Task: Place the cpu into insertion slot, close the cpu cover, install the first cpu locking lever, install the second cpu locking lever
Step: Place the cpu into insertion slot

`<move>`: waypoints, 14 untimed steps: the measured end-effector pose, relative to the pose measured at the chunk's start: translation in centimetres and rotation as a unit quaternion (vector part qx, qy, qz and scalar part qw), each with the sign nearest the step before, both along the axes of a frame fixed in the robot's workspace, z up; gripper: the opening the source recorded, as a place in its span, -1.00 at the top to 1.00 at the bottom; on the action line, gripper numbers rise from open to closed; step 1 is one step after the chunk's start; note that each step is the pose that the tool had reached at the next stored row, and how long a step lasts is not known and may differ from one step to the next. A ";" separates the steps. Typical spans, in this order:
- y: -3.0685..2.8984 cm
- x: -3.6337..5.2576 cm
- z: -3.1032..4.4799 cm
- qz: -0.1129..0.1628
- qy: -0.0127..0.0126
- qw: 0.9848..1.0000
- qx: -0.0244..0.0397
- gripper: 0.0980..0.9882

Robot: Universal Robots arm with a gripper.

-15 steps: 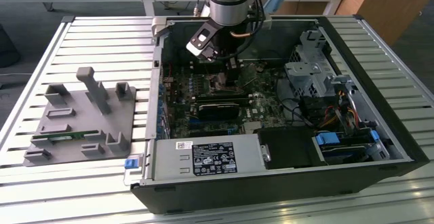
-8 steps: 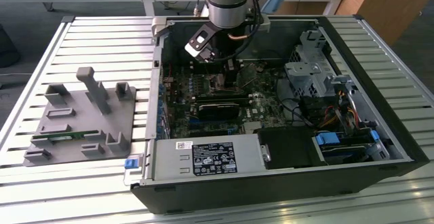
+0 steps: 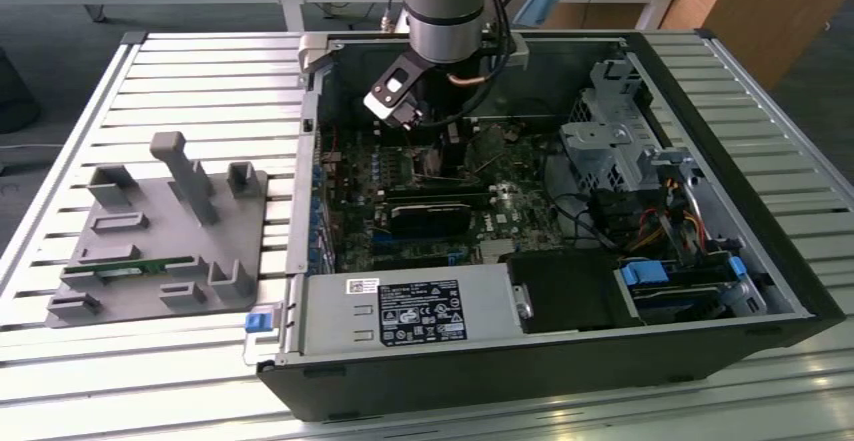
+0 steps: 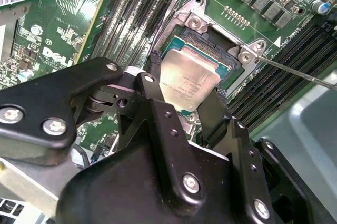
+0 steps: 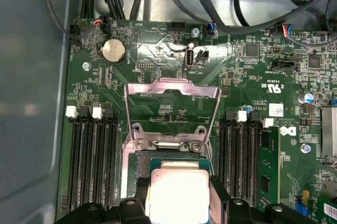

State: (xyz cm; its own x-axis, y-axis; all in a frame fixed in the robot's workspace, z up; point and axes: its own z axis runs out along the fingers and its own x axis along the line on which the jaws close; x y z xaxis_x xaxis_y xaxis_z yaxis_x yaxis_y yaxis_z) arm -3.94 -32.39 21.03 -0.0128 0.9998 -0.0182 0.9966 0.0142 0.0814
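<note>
Ribbed, long black memory slots (image 5: 92,161) line the green circuit board (image 5: 253,76). The thin silver square-frame cpu cover (image 5: 171,88) stands swung open. Beside its hinge, the black-fingered gripper (image 4: 185,95) clenches the dull silver-grey square cpu (image 5: 178,195) over the black-rimmed insertion slot (image 4: 210,39).

Exterior view overlooks computer case (image 3: 534,371); both wrist views near cpu (image 4: 189,79) (image 5: 178,195)

The cpu (image 5: 176,195) top is dull, smooth metal; cpu cover (image 5: 174,88) is shiny bare metal; gripper (image 4: 187,83) is matt black w/ metal screws (image 4: 190,183).
</note>
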 end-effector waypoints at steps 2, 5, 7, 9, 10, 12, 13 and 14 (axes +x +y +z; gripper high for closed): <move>0.01 0.00 -0.07 0.000 0.000 1.000 0.000 0.02; 0.09 0.00 -0.12 0.000 0.000 1.000 0.000 0.02; 0.21 0.00 -0.13 0.000 0.000 1.000 0.000 0.02; 0.36 0.00 -0.16 0.000 0.000 1.000 0.000 0.02; 0.40 0.00 -0.20 0.000 0.000 1.000 0.000 0.02; 0.41 -0.01 -0.32 0.000 0.000 1.000 0.000 0.02; 0.41 -0.01 -0.40 0.000 0.000 1.000 0.000 0.02; 0.41 -0.01 -0.49 0.000 0.000 1.000 0.000 0.02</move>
